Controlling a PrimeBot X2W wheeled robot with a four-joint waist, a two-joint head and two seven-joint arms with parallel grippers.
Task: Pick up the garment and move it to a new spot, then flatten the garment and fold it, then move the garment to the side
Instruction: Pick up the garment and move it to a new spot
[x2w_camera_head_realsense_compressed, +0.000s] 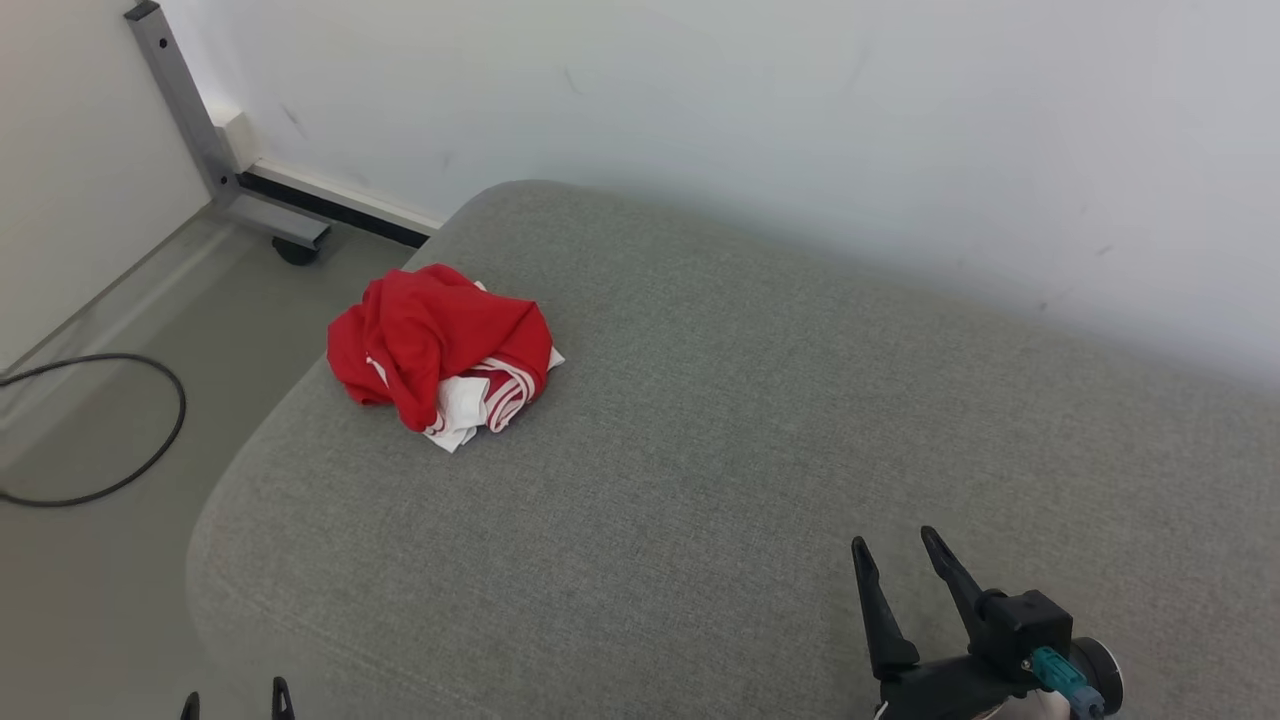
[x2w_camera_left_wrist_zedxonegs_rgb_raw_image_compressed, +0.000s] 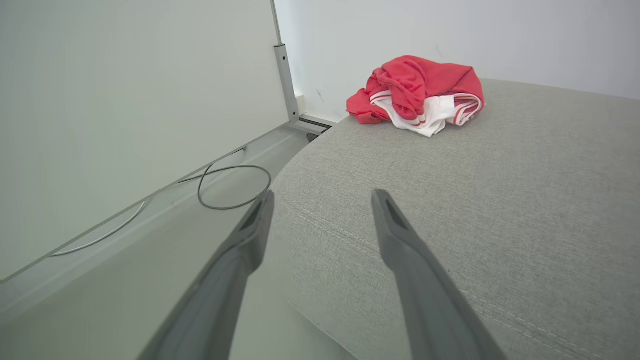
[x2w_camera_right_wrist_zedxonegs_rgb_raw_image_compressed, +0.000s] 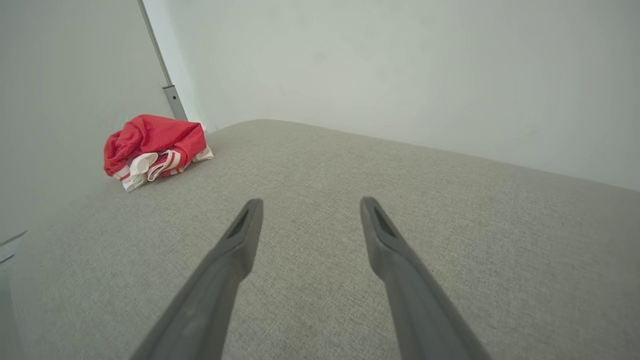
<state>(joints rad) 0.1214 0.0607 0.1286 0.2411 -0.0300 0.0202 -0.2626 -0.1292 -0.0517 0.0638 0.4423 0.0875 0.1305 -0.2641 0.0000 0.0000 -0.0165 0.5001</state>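
Garment (x2w_camera_head_realsense_compressed: 440, 345) sits in a crumpled heap on the grey cushion (x2w_camera_head_realsense_compressed: 700, 420), near its far-left rounded corner & close to the edge on the floor side. It's well apart from both hands, nothing touching it

Right hand (x2w_camera_head_realsense_compressed: 894, 542) is over the near-right part of the cushion, fingers spread wide w/ nothing btwn them. The garment lies up & to the left of it, across a broad stretch of bare upholstery

Left hand (x2w_camera_head_realsense_compressed: 236, 703) shows just two dark fingertips at the bottom edge of the head view, by the cushion's near-left side. In the left wrist view its fingers stand apart, nothing held: one is over the floor (x2w_camera_head_realsense_compressed: 90, 600), the other over the cushion's edge. From there the garment is ahead & a bit to the right, well beyond the tips

Garment: red fabric, thin & soft-looking, bunched into loose folds, w/ a white panel & red-white striped trim poking out on the side facing the robot

Cushion: grey woven upholstery w/ a fine texture, broad flat top, rounded corners. A stitched seam runs near its edge in the left wrist view. Behind it is a plain pale wall (x2w_camera_head_realsense_compressed: 800, 120)

On the floor to the left lies a thin black cable (x2w_camera_head_realsense_compressed: 184, 410) in a loose loop. Further back there's a slanting grey metal frame leg (x2w_camera_head_realsense_compressed: 187, 105) w/ a dark caster (x2w_camera_head_realsense_compressed: 295, 250) at its foot
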